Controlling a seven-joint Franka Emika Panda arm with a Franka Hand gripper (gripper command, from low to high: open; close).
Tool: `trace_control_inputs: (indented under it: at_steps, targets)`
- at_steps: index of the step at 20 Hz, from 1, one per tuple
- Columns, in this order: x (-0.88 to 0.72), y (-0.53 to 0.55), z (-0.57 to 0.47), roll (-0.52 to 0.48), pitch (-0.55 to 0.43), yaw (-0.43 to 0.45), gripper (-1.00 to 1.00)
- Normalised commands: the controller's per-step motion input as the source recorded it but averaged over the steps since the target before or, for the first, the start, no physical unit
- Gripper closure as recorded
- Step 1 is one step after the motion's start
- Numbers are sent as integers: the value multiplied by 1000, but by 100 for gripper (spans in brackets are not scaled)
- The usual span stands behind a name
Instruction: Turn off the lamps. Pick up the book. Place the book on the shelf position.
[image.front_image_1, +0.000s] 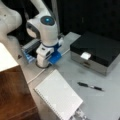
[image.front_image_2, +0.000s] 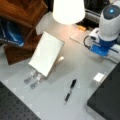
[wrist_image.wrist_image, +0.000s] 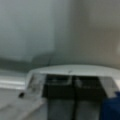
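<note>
Step in hand: not picking up the book. The gripper (image.front_image_2: 32, 78) sits away from the book, not touching it; its fingers are shut. The book looks tilted off the table, rising away from the gripper. The lamp (image.front_image_2: 68, 10), beyond the book's far end, looks lit. The shelf (image.front_image_1: 13, 92) lies well away from the gripper, with something blue on it. Judgement: the next move calls for opening the shut fingers.

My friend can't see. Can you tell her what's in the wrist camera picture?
The wrist view looks down past the pincer, whose dark fingers sit close together low in the picture under a curved white rim. Behind them is only blurry grey surface, with something blue at the bottom right.
</note>
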Motion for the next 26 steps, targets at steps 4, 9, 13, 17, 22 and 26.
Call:
trace_control_inputs:
  at_steps: [4,9,13,17,22,26]
  targets:
    - [-791,-35,-591,-179,-412,-136,100]
    - [-870,-64,-661,-210,-365,-32,100]
    - [-929,-117,-660,-65,-302,28,100]
    - [-928,-247,-622,3,-286,40,100]
    - [-929,-337,-485,47,-244,5,100]
    - [-807,-274,-190,73,-219,-25,100]
